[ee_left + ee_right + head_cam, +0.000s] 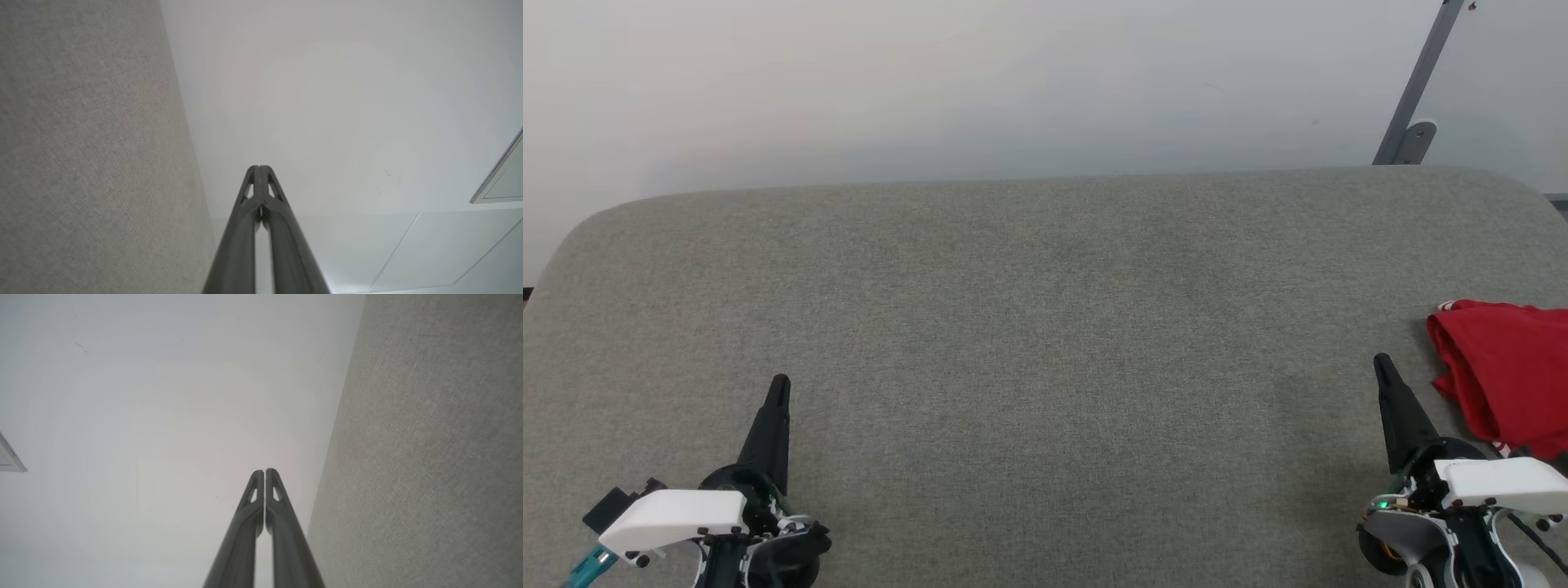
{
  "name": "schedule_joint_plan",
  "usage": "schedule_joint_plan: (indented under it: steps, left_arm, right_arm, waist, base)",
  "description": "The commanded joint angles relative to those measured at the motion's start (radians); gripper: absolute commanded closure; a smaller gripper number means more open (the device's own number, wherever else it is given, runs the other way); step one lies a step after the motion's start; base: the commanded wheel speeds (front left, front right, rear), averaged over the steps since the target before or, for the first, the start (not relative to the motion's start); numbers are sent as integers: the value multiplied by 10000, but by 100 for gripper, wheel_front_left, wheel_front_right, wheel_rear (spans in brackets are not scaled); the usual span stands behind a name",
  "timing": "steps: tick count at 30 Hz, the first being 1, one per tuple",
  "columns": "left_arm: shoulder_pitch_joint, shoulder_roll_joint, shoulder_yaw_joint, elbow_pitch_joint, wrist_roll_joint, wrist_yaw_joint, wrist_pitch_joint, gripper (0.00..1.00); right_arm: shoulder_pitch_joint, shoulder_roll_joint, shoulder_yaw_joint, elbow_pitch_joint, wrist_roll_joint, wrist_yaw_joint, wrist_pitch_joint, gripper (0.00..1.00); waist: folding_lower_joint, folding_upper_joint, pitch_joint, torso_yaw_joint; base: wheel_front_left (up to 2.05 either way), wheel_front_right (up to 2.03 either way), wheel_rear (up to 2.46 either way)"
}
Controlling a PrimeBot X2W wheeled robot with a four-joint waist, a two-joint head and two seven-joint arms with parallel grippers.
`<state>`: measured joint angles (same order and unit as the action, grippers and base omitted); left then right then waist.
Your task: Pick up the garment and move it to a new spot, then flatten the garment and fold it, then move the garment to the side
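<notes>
The garment [1507,371], red with a bit of white trim, lies folded at the right edge of the grey padded surface [1045,327], partly cut off by the picture's edge. My right gripper [1382,362] is shut and empty, just left of the garment and apart from it. My left gripper [780,382] is shut and empty at the lower left, far from the garment. In the wrist views both grippers, left [259,167] and right [264,471], have their fingers pressed together, pointing past the grey surface toward a white wall.
The grey surface's far edge meets a white wall [1013,82]. A grey metal post with a bracket [1413,98] stands at the back right. Wide bare fabric lies between the two grippers.
</notes>
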<state>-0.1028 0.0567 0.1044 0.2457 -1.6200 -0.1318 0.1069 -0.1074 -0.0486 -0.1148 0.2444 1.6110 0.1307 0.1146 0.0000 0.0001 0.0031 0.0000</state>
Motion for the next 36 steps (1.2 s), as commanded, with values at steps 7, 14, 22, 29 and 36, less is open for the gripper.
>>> schedule_joint_plan:
  steps: [7, 14, 22, 29, 36]
  left_arm:
    - [-129, -31, 54, 3, 20, 22, 53, 100]
    - [-130, -34, 64, 3, 26, 22, 45, 100]
    - [-132, -37, 69, 2, 37, 22, 55, 100]
    - [-133, -42, 77, 2, 45, 22, 63, 100]
    - [-134, -46, 81, 2, 53, 22, 72, 100]
  right_arm:
    - [-47, -32, 20, 21, 37, 0, 18, 100]
    - [-47, -32, 22, 21, 39, 0, 18, 100]
    - [-47, -32, 21, 21, 38, 0, 18, 100]
    - [-47, -32, 21, 21, 38, 0, 18, 100]
    - [-47, -32, 21, 21, 38, 0, 17, 100]
  waist:
    - [0, -1, 0, 1]
    - [0, -1, 0, 1]
    - [0, -1, 0, 1]
    - [0, -1, 0, 1]
    - [0, -1, 0, 1]
  base:
    - [0, 0, 0]
    - [0, 0, 0]
    - [0, 0, 0]
    - [0, 0, 0]
    - [0, 0, 0]
